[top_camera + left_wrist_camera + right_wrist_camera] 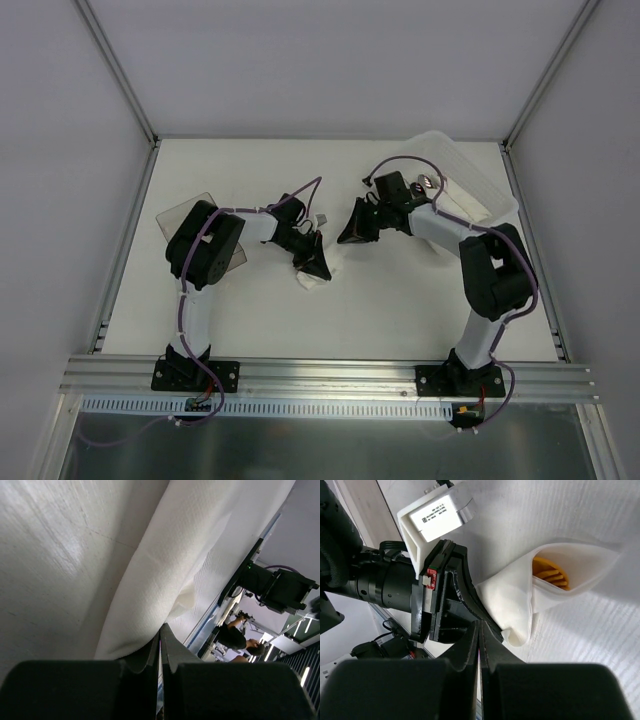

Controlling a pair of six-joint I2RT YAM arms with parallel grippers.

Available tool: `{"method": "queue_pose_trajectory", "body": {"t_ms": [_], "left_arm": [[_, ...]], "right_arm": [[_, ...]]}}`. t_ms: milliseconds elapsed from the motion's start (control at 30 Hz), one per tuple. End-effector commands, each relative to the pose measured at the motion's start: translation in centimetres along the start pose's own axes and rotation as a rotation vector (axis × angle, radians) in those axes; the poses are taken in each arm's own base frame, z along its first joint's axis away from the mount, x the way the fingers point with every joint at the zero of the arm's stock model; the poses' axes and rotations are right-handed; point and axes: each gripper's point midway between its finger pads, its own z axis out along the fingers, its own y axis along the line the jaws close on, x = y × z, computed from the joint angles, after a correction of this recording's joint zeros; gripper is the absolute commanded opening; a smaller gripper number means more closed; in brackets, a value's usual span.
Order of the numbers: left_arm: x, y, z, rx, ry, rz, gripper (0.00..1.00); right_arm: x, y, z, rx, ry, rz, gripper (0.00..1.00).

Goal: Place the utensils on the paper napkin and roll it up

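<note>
Looking at the paper napkin (316, 276) on the worktop (400, 320), Ben, what worries you most?

BEN: That it comes undone. It lies loosely rolled between the two arms. The right wrist view shows one end gaping, with the utensils (551, 573) inside and orange tines showing at the mouth. Only the left arm seems to pin the wrap, so I'd guess any tug could let it spring open or let the utensils slide out of that end.

MARA: And the tools?

BEN: The left tool (160, 630) has its jaws fully together, tips pressed to the napkin's edge. Whether a sliver of paper is nipped between them I cannot tell. The right tool (479, 629) is likewise closed and holds nothing, its tips just beside the folded corner. Hard closed tips dragged across paper this thin could tear it, I think. The two tools are also near each other, so a careless move might knock them together.

MARA: And the surface, the surroundings?

BEN: A plain white worktop, matte with a faint texture, probably giving thin paper little grip. White panels on aluminium posts wall it in, and a slotted rail (330, 375) carries the arm bases. A translucent tray (497, 200) sits at the far right. A smoky clear box (178, 215) sits at the left, partly under the left arm. Past the enclosure, the left wrist view catches a person (231, 636) in a dark top.
</note>
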Motion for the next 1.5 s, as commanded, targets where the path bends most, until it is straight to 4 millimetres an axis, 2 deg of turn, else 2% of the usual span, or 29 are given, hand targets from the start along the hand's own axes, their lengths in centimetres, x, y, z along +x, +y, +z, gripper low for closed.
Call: {"method": "queue_pose_trajectory", "body": {"t_ms": [0,133,300,467,533,633,667,733,767,800,867,900,1000,1067,1200,1467], "left_arm": [[2.3,8.5,1.4,-0.308,0.028,-0.102,0.0],[2.2,8.4,1.3,-0.309,0.025,-0.094,0.0],[2.2,8.4,1.3,-0.309,0.026,-0.092,0.0],[1.5,7.7,1.1,-0.306,0.009,-0.064,0.0],[0.6,6.3,0.6,-0.274,-0.012,-0.025,0.0],[-1.2,2.9,-0.6,-0.201,-0.056,0.067,0.02],[-1.6,1.2,-1.5,-0.174,-0.078,0.112,0.11],[-2.5,-1.1,-2.9,-0.149,-0.115,0.177,0.19],[-2.8,-2.8,-4.2,-0.135,-0.149,0.241,0.23],[-3.0,-3.6,-5.0,-0.131,-0.168,0.271,0.31],[-3.2,-5.2,-7.1,-0.141,-0.215,0.327,0.35],[-3.2,-5.1,-7.9,-0.148,-0.224,0.326,0.38],[-3.3,-4.9,-9.6,-0.165,-0.248,0.328,0.36],[-3.0,-4.3,-10.0,-0.169,-0.24,0.319,0.34],[-1.9,-3.3,-8.9,-0.131,-0.175,0.283,0.23],[0.5,-0.8,-5.7,-0.148,-0.051,0.257,0.14]], "right_arm": [[0.6,0.9,1.4,-0.037,0.03,0.012,0.0],[1.5,-0.2,3.1,-0.018,0.062,0.051,0.0],[1.5,-0.1,4.2,-0.029,0.053,0.046,0.0],[3.4,-1.9,5.3,0.033,0.113,0.037,0.0],[4.4,-2.8,5.4,0.07,0.148,0.035,0.0],[5.2,-4.1,5.7,0.103,0.181,0.035,0.0],[5.5,-4.5,5.7,0.116,0.19,0.035,0.0],[5.6,-4.9,5.8,0.132,0.195,0.03,0.0],[5.7,-5.0,5.8,0.135,0.195,0.02,0.0],[5.6,-5.1,5.8,0.14,0.195,0.019,0.0],[5.7,-5.2,5.8,0.147,0.2,0.014,0.0],[5.6,-5.3,5.8,0.149,0.2,0.013,0.0],[5.7,-5.4,5.9,0.157,0.207,0.008,0.0],[5.7,-5.5,5.9,0.157,0.208,0.008,0.0],[5.8,-5.7,5.8,0.165,0.217,0.01,0.0],[5.4,-6.0,5.6,0.168,0.213,0.013,0.0]]}}
